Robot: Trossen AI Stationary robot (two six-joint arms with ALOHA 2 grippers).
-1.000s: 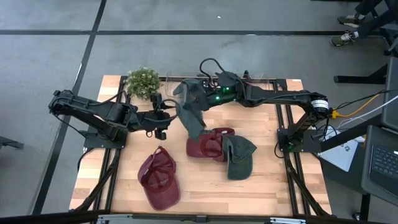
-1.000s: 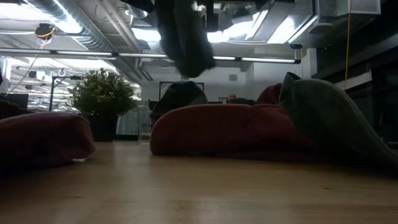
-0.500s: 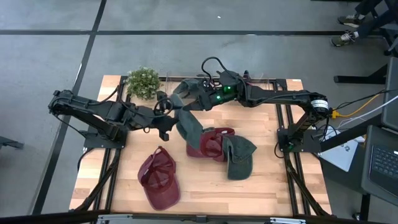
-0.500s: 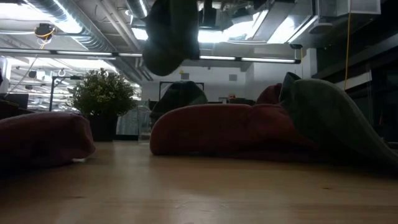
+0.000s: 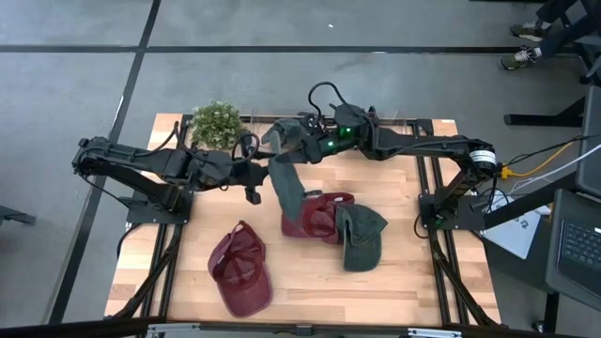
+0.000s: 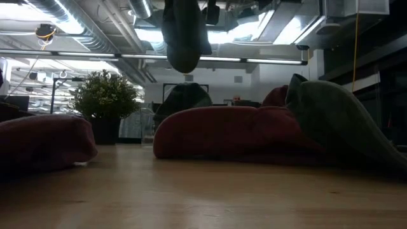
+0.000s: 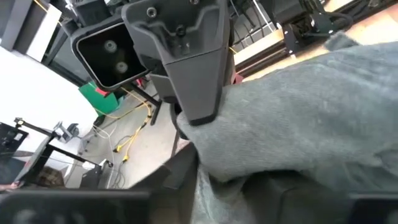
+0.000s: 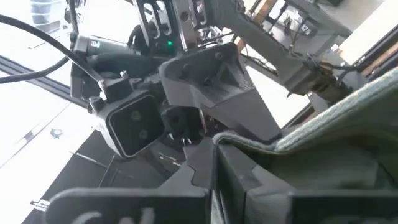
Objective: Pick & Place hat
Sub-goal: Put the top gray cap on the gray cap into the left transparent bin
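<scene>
A dark green hat [image 5: 286,180] hangs in the air above the table's middle, between my two grippers; in the low view its lower end [image 6: 184,38] dangles from the top of the picture. My right gripper [image 5: 299,143] is shut on its upper part. My left gripper [image 5: 261,176] has come in from the table's left and has the cloth between its fingers. On the wood below lie a maroon hat [image 5: 317,216] and a second green hat [image 5: 362,237] leaning on it. My left gripper has a fold of the green hat's side [image 7: 219,169] between its two fingers, coming nearly level from the table's left. The cloth bulges out over the fingers, and the hat is clear of the table. My right gripper pinches the hat's upper edge [image 8: 250,144] between its two fingers, coming level from the table's right. The hat hangs slack below the fingers, lifted clear of the hats on the table.
A third, maroon hat [image 5: 240,269] lies open side up near the front left. A potted plant [image 5: 216,124] stands at the far left corner. A clear stand runs along the far edge [image 5: 394,120]. Bare wood lies at the front right.
My left gripper has moved toward the table's right and slightly up, reaching the hanging green hat's side, and has tipped closer to level. The hat's lower end has swung slightly toward the front while its top stayed in my right gripper.
</scene>
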